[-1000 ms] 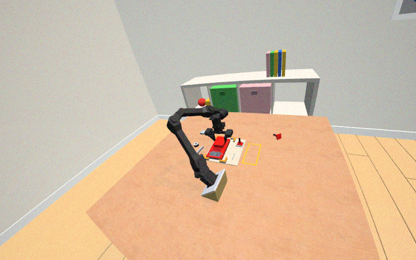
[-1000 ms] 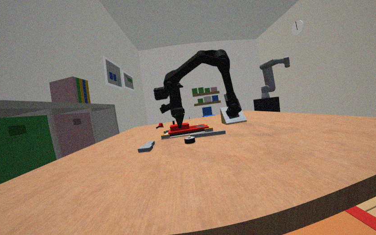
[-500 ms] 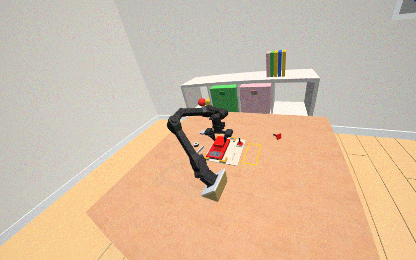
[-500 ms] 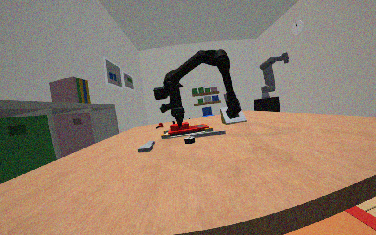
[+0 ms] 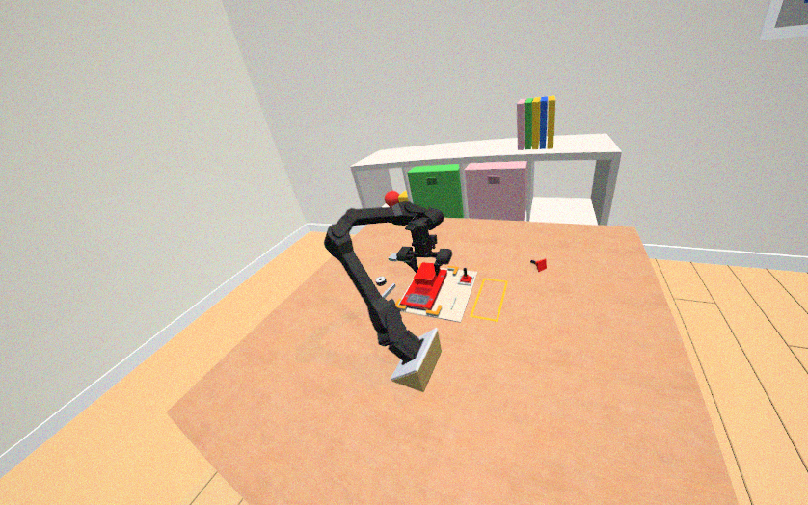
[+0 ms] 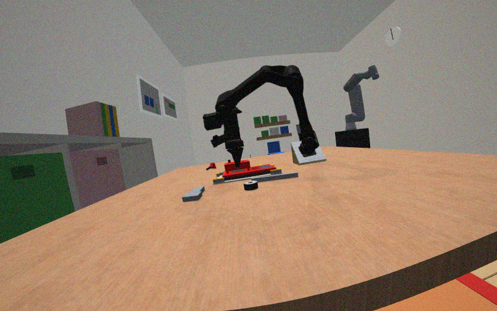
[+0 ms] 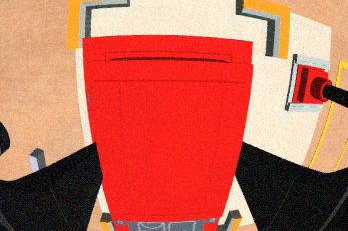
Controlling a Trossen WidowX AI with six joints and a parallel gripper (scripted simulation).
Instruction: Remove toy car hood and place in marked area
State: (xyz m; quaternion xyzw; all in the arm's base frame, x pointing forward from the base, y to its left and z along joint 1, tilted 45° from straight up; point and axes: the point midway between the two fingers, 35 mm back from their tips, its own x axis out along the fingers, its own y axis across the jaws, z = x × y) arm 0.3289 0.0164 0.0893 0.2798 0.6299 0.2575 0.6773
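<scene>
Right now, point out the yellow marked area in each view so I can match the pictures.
Top: the yellow marked area lies just right of the white base plate that carries the red toy car.
Exterior: not visible; the car and plate hide that side.
Wrist: only a thin yellow line at the right edge.
Shared landmark: the red toy car.

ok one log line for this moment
phase: grasp | gripper: shut on hood | hood: on toy car | marked area: no hood
</scene>
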